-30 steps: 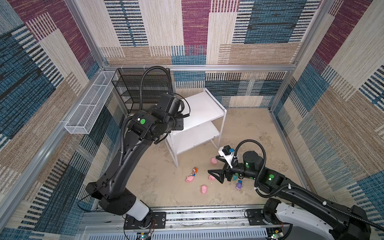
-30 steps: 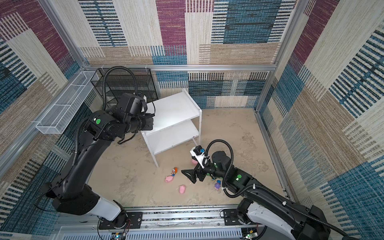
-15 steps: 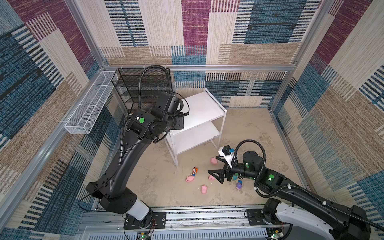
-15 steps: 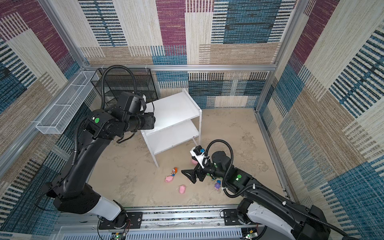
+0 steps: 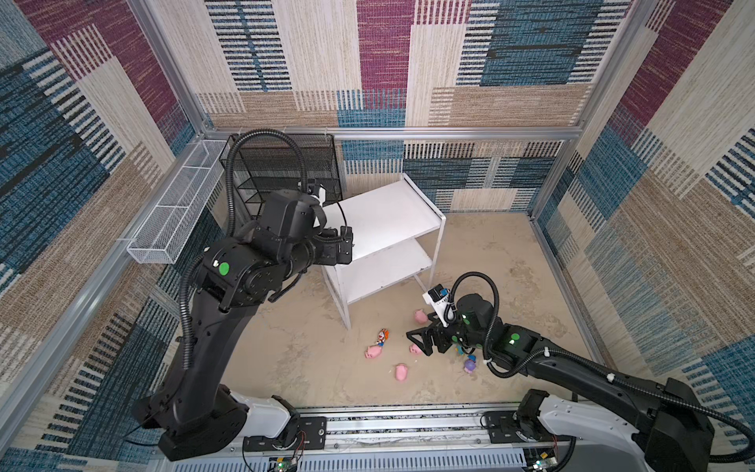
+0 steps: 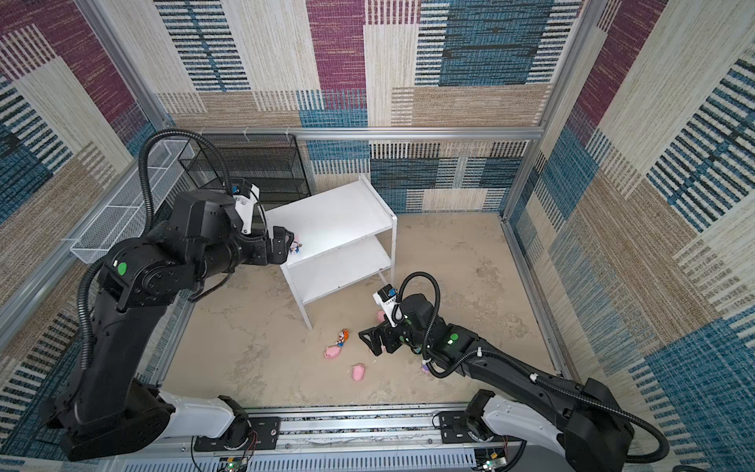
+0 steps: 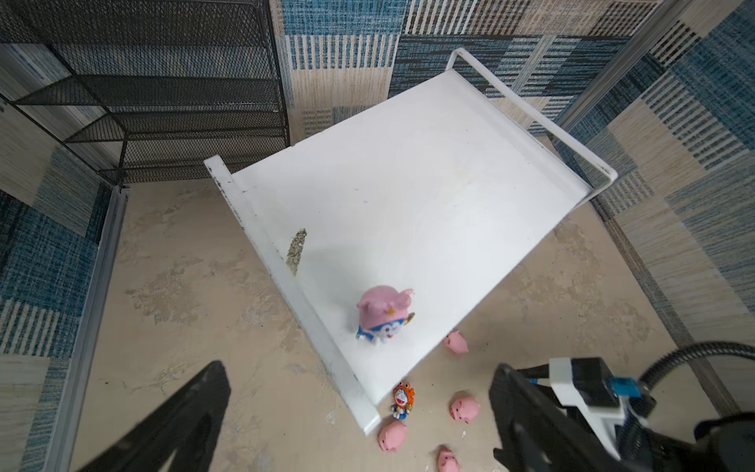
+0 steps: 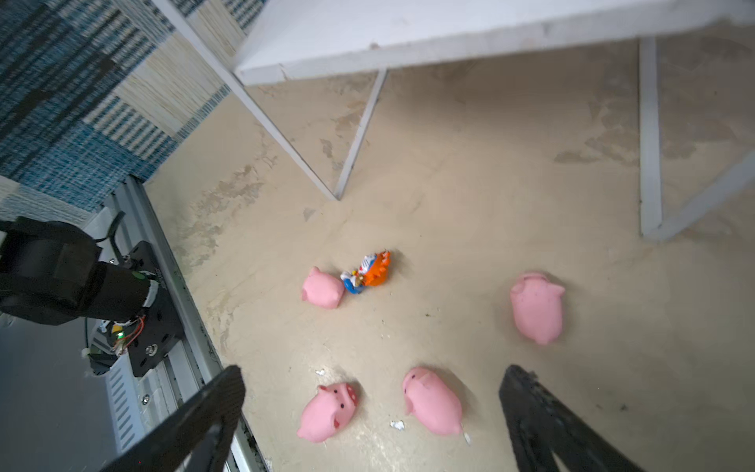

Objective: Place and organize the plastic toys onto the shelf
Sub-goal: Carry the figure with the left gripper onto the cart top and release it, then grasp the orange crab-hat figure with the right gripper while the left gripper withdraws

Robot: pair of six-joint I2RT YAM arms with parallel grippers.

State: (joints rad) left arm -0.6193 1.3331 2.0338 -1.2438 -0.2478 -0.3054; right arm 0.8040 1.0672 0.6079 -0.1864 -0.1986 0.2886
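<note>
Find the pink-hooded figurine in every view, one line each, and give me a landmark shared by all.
Top view: pink-hooded figurine on the shelf's top board, right at the left gripper.
Top view: not visible; the left gripper covers that corner.
Left wrist: figurine on the top board, near its edge rail.
Right wrist: not in it.
Shared landmark: the white shelf, seen in all four.

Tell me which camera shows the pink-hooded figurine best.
Left wrist view: the pink-hooded figurine sits unobstructed on the shelf's top board, face visible. In a top view it is a tiny speck beside the left tool. The right wrist view misses it.
</note>
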